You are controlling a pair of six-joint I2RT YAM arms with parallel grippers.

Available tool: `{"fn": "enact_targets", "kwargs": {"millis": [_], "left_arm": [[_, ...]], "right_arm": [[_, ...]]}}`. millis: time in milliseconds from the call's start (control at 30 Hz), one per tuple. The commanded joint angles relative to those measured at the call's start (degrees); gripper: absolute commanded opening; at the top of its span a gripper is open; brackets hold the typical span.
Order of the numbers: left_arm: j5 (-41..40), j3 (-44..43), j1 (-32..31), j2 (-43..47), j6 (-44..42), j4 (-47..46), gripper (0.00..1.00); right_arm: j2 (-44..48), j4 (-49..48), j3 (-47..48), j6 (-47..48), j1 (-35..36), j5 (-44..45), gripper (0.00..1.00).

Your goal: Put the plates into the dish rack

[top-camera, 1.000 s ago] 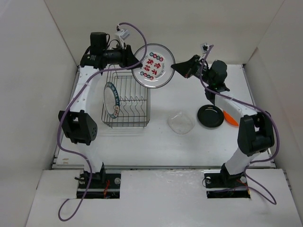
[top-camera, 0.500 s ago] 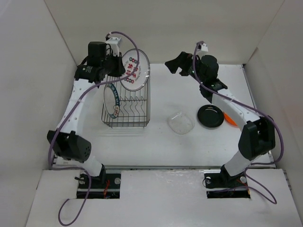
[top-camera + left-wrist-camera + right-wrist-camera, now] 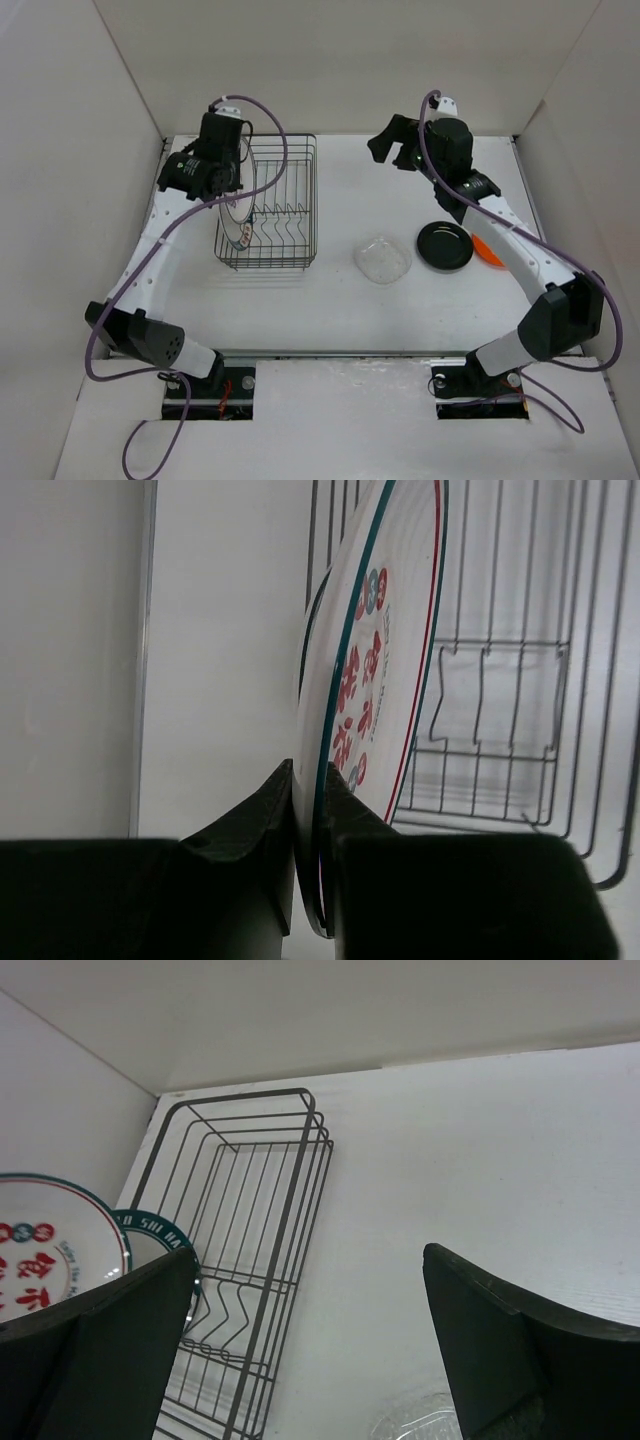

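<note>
The left gripper clamps the stiff, probably slippery red-marked plate at its rim; the right gripper stands apart.

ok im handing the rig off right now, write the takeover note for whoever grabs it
Left claw: shut on the red-marked plate, held on edge at the left end of the dish rack; not yet released, seating unclear.
Right claw: open, empty, raised over the back of the table.
Done: blue-rimmed plate stands in the rack, beside the held one.
Left: release the red-marked plate, then load the clear plate, black plate and orange plate, all lying on the table right of the rack; the orange one is partly hidden by the right arm.
</note>
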State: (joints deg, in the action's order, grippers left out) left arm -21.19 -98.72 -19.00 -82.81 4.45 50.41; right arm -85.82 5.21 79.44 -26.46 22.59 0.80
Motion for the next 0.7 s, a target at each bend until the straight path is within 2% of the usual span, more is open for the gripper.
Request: {"fn": "enact_targets", "kwargs": {"millis": [0,333,667], "left_arm": [[-7.5,2.6,-1.3,0.4,1.8,0.3,0.00],[-11.0,9.0,-3.5,-1.2,2.4,-2.9,0.00],[-8.3,11.4,-3.5,-4.7,3.6,-4.1,0.00]], "right_arm": [[3.8,0.7,-1.1,1.0,0.3,1.4,1.00],[6.2,0.7,-3.9,1.0,0.3,0.8,1.00],[7.8,0.7,-6.3,1.5,-1.3,0.2,1.00]]}}
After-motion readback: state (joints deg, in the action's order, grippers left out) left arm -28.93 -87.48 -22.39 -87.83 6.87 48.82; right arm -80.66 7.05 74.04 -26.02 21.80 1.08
